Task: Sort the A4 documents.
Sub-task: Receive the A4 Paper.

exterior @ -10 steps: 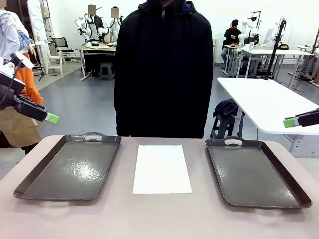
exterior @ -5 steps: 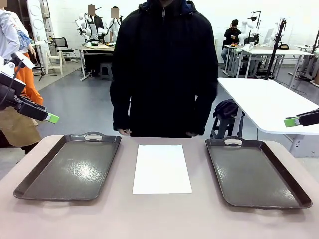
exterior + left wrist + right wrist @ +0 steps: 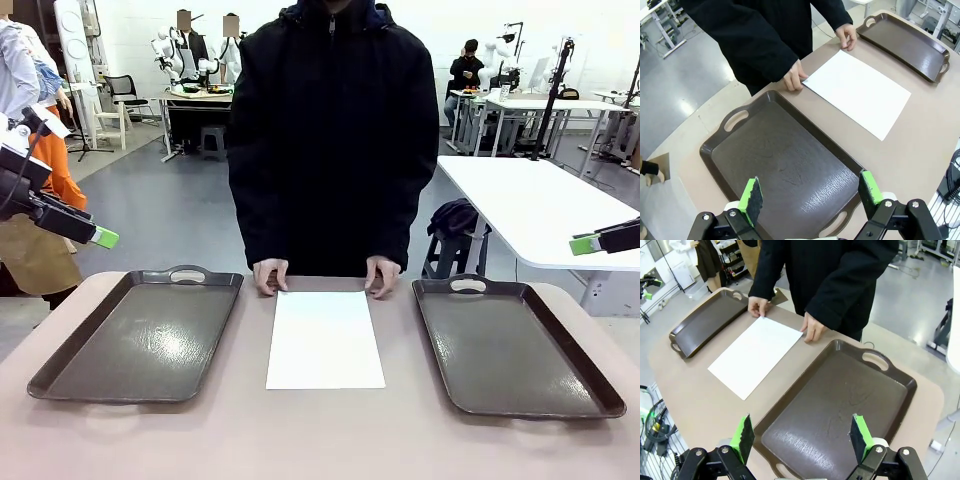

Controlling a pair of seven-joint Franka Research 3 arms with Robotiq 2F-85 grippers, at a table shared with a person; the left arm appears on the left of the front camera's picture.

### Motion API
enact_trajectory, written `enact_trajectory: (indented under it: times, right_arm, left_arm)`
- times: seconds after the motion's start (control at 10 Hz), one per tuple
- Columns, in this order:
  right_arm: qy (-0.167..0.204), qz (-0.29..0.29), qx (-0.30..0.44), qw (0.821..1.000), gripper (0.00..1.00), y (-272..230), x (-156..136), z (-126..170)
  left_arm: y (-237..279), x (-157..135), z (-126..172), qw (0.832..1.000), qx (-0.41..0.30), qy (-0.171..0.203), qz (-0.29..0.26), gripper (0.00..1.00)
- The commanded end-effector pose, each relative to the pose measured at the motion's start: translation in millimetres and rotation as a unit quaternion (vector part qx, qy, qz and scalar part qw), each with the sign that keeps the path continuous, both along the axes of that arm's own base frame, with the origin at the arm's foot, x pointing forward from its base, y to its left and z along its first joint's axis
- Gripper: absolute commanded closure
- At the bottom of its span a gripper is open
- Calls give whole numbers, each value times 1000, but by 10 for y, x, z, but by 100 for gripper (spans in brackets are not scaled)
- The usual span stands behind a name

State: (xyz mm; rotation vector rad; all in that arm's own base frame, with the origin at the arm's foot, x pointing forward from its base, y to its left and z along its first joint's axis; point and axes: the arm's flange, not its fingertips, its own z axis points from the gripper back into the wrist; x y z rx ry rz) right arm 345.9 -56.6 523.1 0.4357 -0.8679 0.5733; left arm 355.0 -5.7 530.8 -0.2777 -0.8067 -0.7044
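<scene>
Front view: the left gripper (image 3: 104,238) hung beyond the beige table (image 3: 320,430) on its left and the right gripper (image 3: 585,244) beyond its right, both touching nothing. Between them lay a plain white A4 paper sheet (image 3: 325,340), with a person's hand (image 3: 270,275) and other hand (image 3: 382,275) at its far corners.

Left wrist view: jaws spread wide and empty above a dark grey handled plastic tray (image 3: 785,160), the sheet beyond it.

Right wrist view: jaws equally spread, holding nothing, over the second dark tray (image 3: 840,400).

hands (image 3: 270,276) at far corners of A4 document (image 3: 325,340), near edge free, trays (image 3: 135,335) flanking
</scene>
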Motion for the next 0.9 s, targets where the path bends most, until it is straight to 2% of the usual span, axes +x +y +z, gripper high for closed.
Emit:
enact_trajectory:
  times: [0.0, 0.8]
  right_arm:
    - [1, 4, 1, 1000, 0, 8, 11, -17]
    - [1, 4, 1, 1000, 0, 8, 11, -17]
  left_arm:
    - [11, 4, 0, 1000, 0, -1, 0, 0]
    - [11, 4, 0, 1000, 0, -1, 0, 0]
